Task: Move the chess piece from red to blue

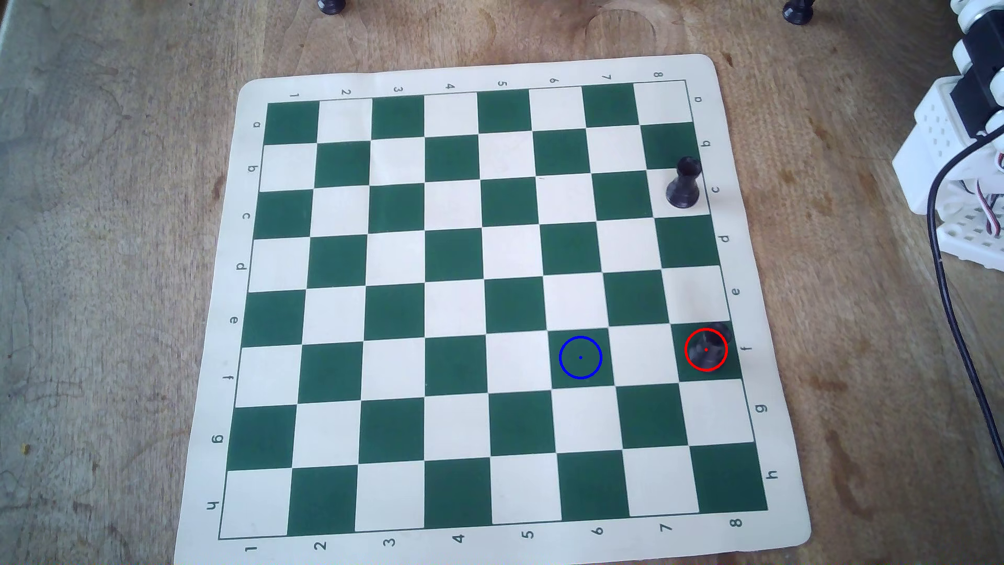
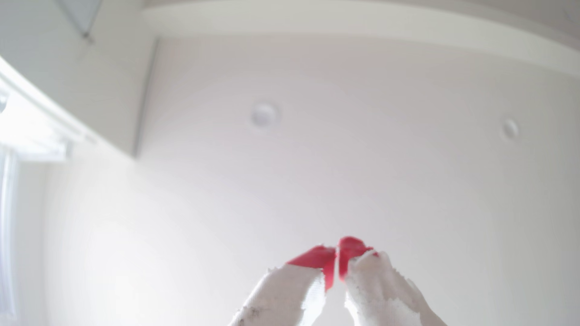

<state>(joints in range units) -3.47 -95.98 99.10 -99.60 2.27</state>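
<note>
With my pincer (image 2: pixel 337 250) raised toward the ceiling, its red-tipped jaws pressed together on nothing, the chess piece (image 1: pixel 709 345) waits far below on red (image 1: pixel 686 350), well apart from it, blue (image 1: pixel 560 357) unoccupied, the pickup unbegun.

Two dark pieces (image 1: pixel 331 5) (image 1: pixel 797 11) are cut off at the overhead view's top edge, the arm (image 1: pixel 967 136) at its right. The wrist view is blurred; the jaws' red-tipped fingers (image 2: pixel 348 250) seem together.
</note>
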